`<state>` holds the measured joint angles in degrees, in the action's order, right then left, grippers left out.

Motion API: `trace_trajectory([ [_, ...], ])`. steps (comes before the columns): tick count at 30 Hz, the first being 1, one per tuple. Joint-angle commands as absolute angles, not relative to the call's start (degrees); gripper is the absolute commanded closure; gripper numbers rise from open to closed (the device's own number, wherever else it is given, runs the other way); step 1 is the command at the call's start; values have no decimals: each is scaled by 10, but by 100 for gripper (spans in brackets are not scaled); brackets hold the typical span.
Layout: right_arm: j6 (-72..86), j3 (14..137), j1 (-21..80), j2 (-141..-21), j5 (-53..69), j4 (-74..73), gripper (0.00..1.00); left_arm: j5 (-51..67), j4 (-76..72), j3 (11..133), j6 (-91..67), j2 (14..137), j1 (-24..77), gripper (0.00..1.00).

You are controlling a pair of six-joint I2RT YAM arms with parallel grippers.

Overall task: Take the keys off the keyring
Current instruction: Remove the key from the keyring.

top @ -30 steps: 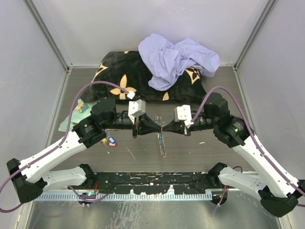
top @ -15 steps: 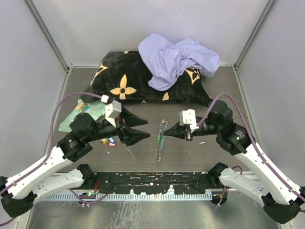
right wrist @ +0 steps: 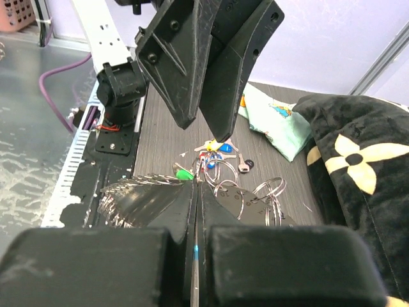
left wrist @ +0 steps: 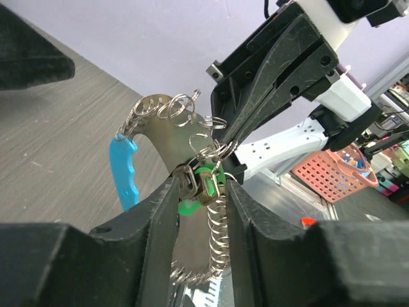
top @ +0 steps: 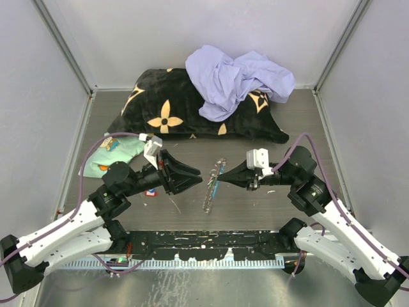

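With right gripper (top: pixel 218 181) pinched shut on the keyring (top: pixel 209 197) dangling under its tips, bring the spread jaws of left gripper (top: pixel 198 176) straight ahead — centring the green-tagged key (left wrist: pixel 203 187) between them — and close on the tag alone, clear of the chain coils.

You have pale walls (top: pixel 211 32) on 3 sides, a grey wood-grain tabletop (top: pixel 255 208), and at the back a black flower-patterned cushion (top: pixel 185 109) under a crumpled lavender cloth (top: pixel 236 77).
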<state>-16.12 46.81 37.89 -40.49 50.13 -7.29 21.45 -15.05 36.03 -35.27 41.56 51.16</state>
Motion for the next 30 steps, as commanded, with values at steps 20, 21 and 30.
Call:
trace_trajectory([
  [20,-80,448,364,-377,505,68,99,311,-344,371,-413,498,493,66],
  [21,-80,448,363,-378,506,68,99,312,-348,372,-414,501,493,65],
  [30,-80,450,364,-381,507,68,99,338,-385,383,-439,534,493,67],
])
